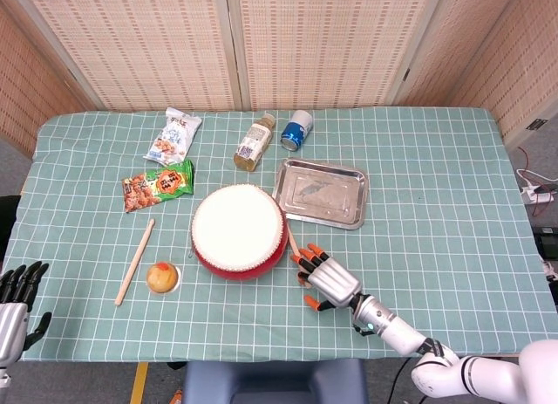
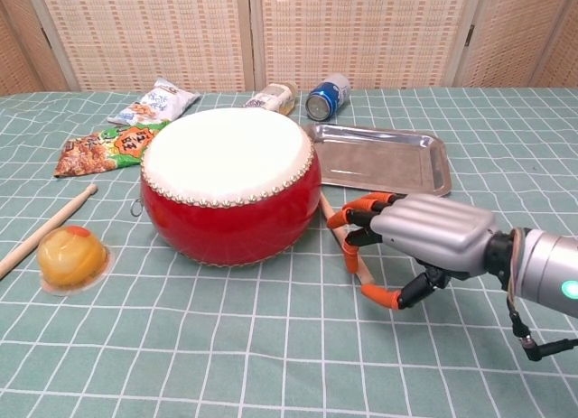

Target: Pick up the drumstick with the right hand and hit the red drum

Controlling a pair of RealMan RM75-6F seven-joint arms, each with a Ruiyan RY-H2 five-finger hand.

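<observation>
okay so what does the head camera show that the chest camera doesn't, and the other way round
Only the head view shows the left hand, open at the table's near left corner, and the whole table edge to edge.

Only the chest view shows much of the red drum's side wall and the right hand's fingers arched over the drumstick, thumb below it, not yet closed.

Both show the right hand beside the drum, the metal tray, the can, the bottle, two snack bags, the second stick and the yellow jelly cup.

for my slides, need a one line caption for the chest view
Right robot hand closes around the drumstick beside the red drum.
</observation>
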